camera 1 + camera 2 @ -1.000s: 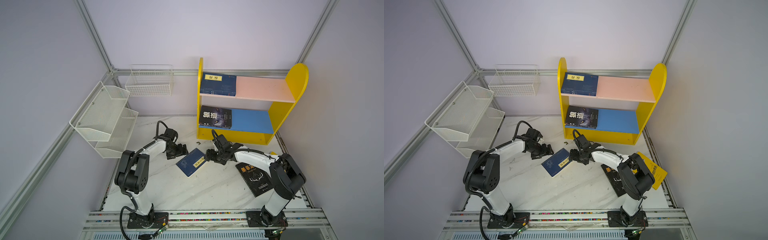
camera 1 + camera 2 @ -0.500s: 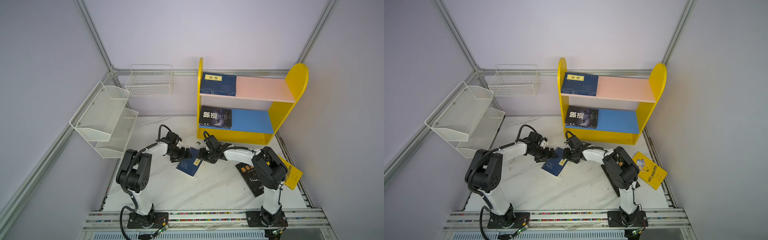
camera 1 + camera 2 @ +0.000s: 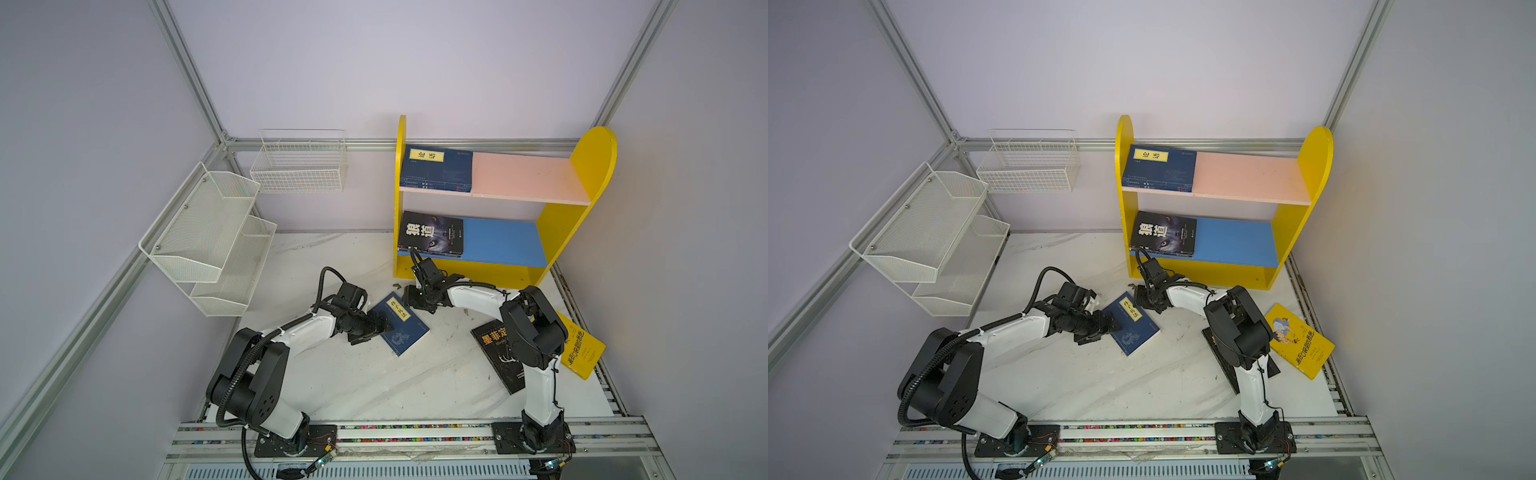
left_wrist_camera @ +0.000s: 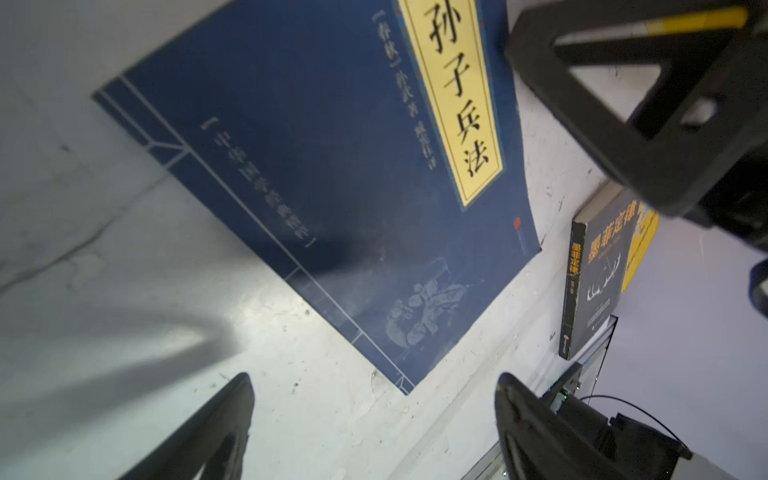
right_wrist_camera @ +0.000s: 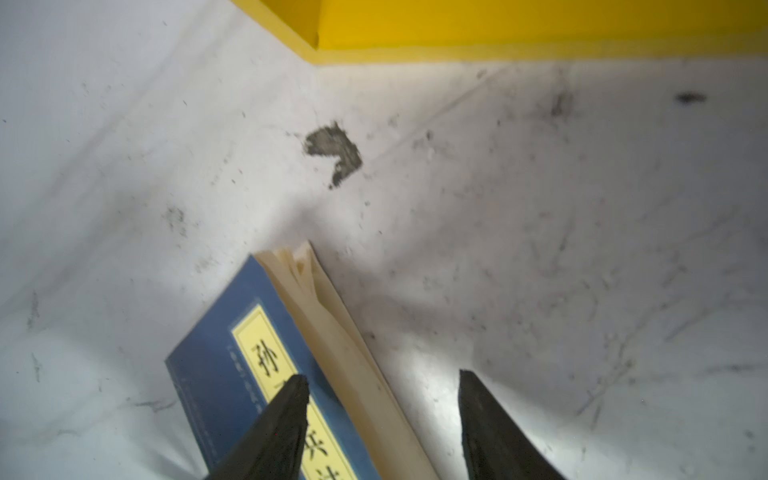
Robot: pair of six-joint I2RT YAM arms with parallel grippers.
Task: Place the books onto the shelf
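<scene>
Two big things frame our work: the marble desk [image 3: 374,386] and, at its back, the yellow-sided shelf [image 3: 586,166]. It holds an upper book [image 3: 436,168] flat on the pink board [image 3: 523,178] and a lower book [image 3: 430,232] flat on the blue board [image 3: 498,241].

Three books lie loose on the desk: a black book [image 3: 492,345] partly under our right arm [image 3: 532,332], a yellow book [image 3: 582,351] at the right edge, and a navy book [image 3: 401,328] in the middle.

Our left fingers [image 3: 383,326] stand wide open at the navy book's side nearest that arm, gripping nothing. Our right fingers [image 3: 411,300] are apart, straddling its page-edge corner, one over the cover and one over bare desk, not yet clamped.

We judge the main risk is pinching only the cover or a few fanned pages [image 5: 307,282], so the book flops open or tears on lifting. The left fingers could also shove it askew.
</scene>
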